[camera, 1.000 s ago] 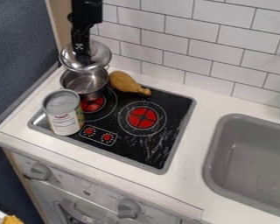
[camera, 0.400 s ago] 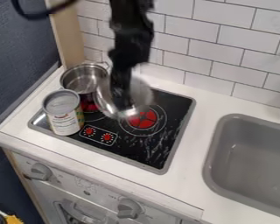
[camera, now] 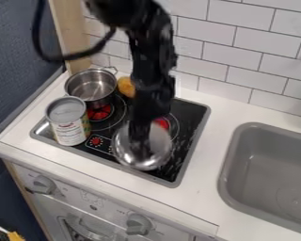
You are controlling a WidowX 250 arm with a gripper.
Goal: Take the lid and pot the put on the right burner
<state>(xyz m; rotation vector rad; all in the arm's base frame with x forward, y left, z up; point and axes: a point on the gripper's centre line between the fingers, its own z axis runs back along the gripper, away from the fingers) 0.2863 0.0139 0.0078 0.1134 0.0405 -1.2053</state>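
White tiles (camera: 241, 52) back our black stovetop (camera: 191, 117). We have the silver lid (camera: 159, 149) clamped in the gripper (camera: 140, 141), at the right burner's (camera: 162, 123) seven o'clock; from the lid, the pot (camera: 90, 87) sits at eleven, the can (camera: 68, 123) at ten.

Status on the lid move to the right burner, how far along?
Done: lid is off the pot, which sits open at the back left.
In progress: lid is at the hand, over the stove's front part, overlapping the right burner. Can't tell if it touches down.
Left: probably centre it, since the burner's red middle peeks out behind it, then let go and clear off.
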